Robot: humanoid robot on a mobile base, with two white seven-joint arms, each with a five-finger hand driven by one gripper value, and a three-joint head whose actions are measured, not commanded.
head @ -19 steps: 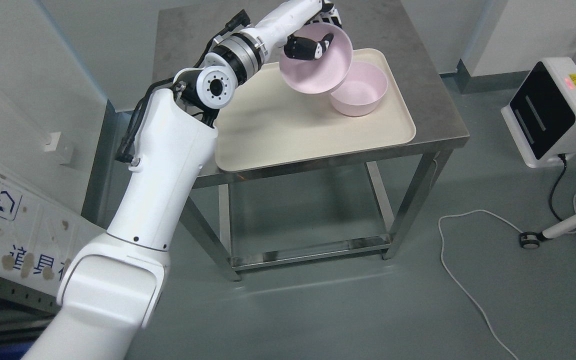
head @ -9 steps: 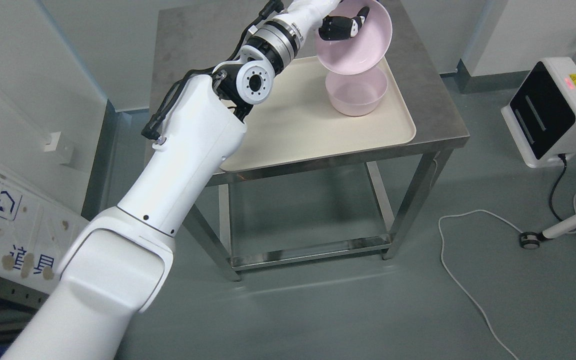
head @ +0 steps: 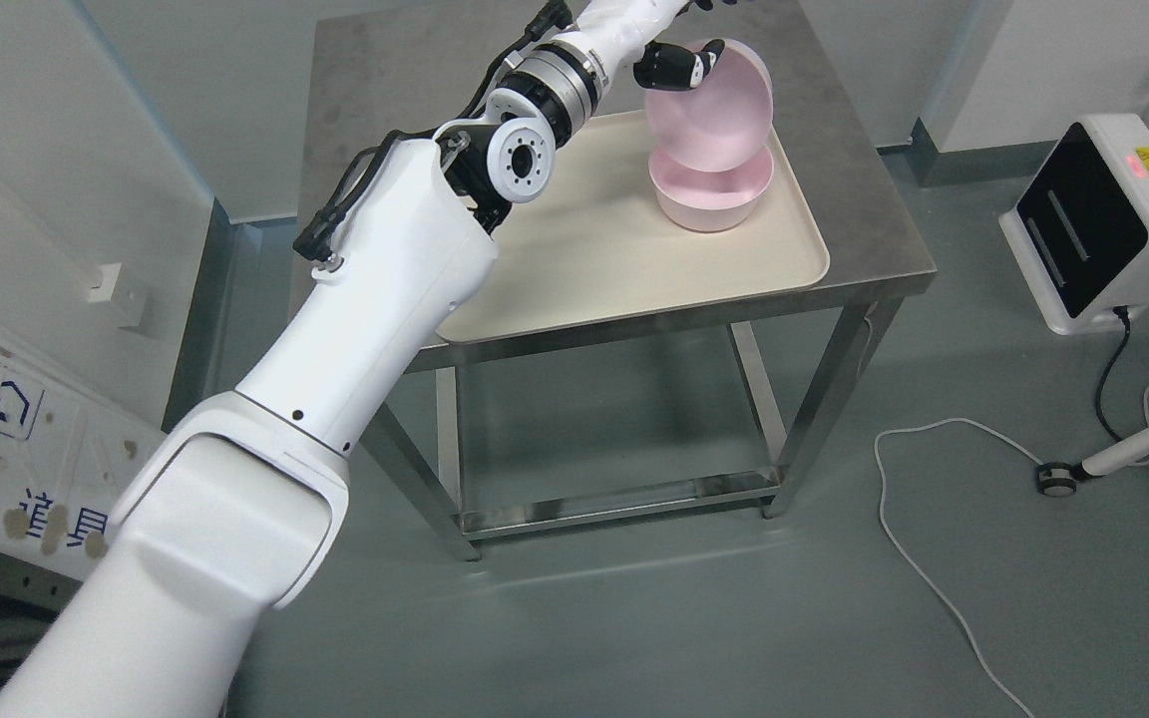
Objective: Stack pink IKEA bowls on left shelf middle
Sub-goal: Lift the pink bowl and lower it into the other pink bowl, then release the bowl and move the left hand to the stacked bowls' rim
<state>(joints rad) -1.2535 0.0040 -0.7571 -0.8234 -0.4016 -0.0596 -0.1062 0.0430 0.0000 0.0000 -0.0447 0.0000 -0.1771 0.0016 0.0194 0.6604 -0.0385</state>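
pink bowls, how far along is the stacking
Already done: one pink plastic bowl sits upright on the cream tray. In hand: the left hand has just let go of a second pink bowl, tilted steeply directly over the first. Left: it still has to settle inside the lower one.

The left hand (head: 679, 62) has just let go of a tilted pink bowl (head: 712, 105), its lower edge dipping into the second bowl (head: 709, 194) on the tray (head: 614, 249).
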